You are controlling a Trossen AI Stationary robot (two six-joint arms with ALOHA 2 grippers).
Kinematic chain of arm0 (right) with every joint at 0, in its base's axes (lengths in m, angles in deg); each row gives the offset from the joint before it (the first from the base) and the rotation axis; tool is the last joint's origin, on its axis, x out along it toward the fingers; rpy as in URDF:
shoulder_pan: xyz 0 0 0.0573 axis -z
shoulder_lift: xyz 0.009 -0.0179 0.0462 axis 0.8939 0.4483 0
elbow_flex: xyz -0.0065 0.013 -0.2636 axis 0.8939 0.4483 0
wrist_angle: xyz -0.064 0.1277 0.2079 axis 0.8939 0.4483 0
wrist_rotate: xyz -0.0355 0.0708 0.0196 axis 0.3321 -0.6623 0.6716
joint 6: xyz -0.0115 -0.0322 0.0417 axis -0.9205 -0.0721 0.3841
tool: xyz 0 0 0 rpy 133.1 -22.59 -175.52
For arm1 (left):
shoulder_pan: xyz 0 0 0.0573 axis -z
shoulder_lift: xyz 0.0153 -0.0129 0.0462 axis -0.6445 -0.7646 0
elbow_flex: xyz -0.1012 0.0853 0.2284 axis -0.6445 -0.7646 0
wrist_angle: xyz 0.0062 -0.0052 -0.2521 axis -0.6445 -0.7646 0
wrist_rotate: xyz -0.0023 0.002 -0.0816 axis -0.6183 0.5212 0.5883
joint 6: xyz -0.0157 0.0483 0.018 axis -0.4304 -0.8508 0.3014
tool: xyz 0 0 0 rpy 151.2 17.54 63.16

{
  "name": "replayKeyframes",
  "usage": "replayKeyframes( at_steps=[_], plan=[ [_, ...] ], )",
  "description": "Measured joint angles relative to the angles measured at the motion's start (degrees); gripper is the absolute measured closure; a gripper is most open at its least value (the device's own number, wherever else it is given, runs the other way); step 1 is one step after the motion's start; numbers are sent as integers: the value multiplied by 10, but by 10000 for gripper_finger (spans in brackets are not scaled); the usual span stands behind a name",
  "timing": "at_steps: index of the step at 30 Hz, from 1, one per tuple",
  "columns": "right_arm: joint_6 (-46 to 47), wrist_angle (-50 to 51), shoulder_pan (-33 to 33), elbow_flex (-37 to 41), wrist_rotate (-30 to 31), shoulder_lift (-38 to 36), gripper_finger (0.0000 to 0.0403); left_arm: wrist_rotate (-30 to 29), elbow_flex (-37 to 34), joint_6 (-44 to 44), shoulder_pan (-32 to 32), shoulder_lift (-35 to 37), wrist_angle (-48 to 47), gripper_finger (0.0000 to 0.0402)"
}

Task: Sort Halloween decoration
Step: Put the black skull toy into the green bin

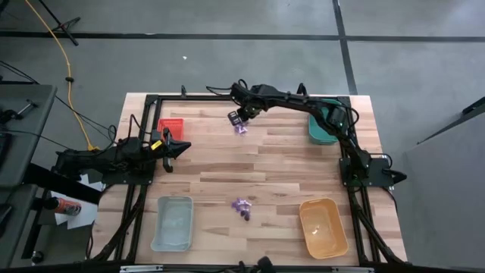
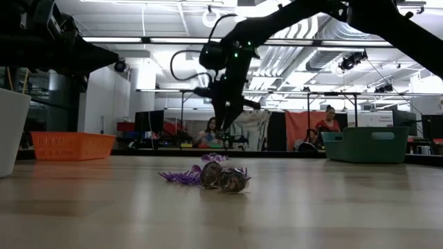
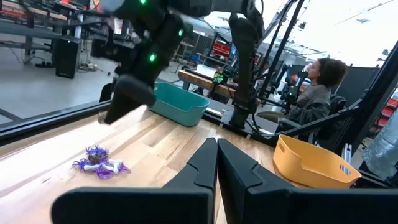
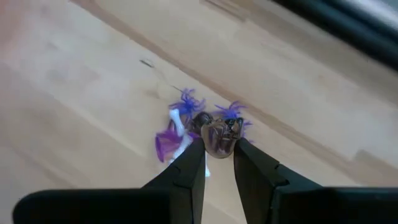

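Note:
The Halloween decoration lies in two small heaps of purple, whitish and dark pieces: one (image 1: 242, 130) at the table's far middle, one (image 1: 242, 206) near the front middle. My right gripper (image 4: 219, 148) hangs above the far heap (image 4: 180, 127), shut on one small brownish round piece (image 4: 219, 137). At the table's left edge my left gripper (image 1: 179, 146) rests level, shut and with nothing between its fingers (image 3: 217, 163). My right gripper pinches the brownish round piece by its two sides (image 4: 211, 140) between its two fingers. It comes steeply from above, slanting down. The piece is lifted clear of the table and of the heap below it.
A red tray (image 1: 170, 127) stands at the far left, a green tray (image 1: 324, 127) at the far right, a pale blue tray (image 1: 173, 222) at the near left, an orange tray (image 1: 324, 226) at the near right. People sit in the room beyond the table.

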Motion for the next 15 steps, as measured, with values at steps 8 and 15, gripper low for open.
replayKeyframes(
  at_steps=[8,15],
  plan=[
    [-86,160,-5,-108,44,0,330,0,0,0,0,0,0,401],
    [-112,277,-16,-107,114,-25,330,0,0,0,0,0,0,401]
  ],
)
